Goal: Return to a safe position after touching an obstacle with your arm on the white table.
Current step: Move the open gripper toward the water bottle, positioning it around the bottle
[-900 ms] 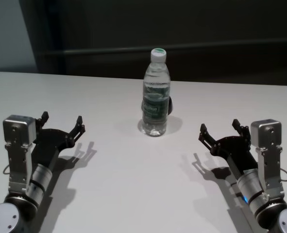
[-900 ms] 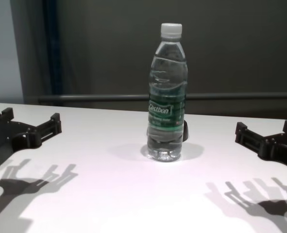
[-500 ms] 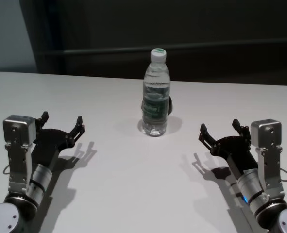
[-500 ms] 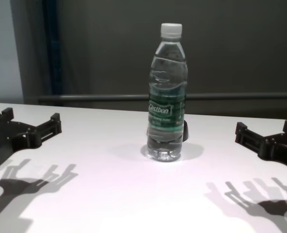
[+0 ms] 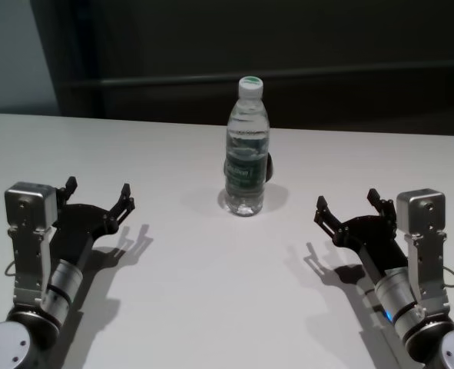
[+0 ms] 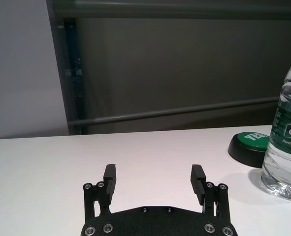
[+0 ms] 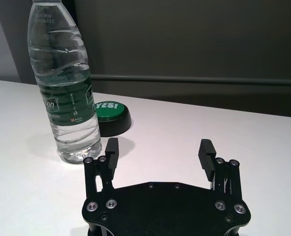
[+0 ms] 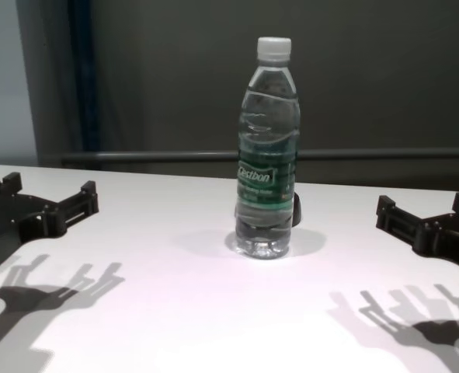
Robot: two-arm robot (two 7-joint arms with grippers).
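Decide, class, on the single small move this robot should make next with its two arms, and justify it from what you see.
Probably none beyond holding still: the left gripper and right gripper both sit open, low over the broad matte white table, on either side of the tall clear plastic water bottle with the green label, which stands upright and untouched by either. That already looks like a safe position.

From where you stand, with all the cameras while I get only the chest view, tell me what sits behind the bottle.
Observer: A low black button with a green top reading YES!, just behind the bottle on the table.
Operator: Say whether they touch.
Observer: The left wrist view shows them side by side; contact is unclear.
Operator: Report both grippers.
Observer: The left gripper and the right gripper are both open and hold nothing, each off to its own side of the bottle.
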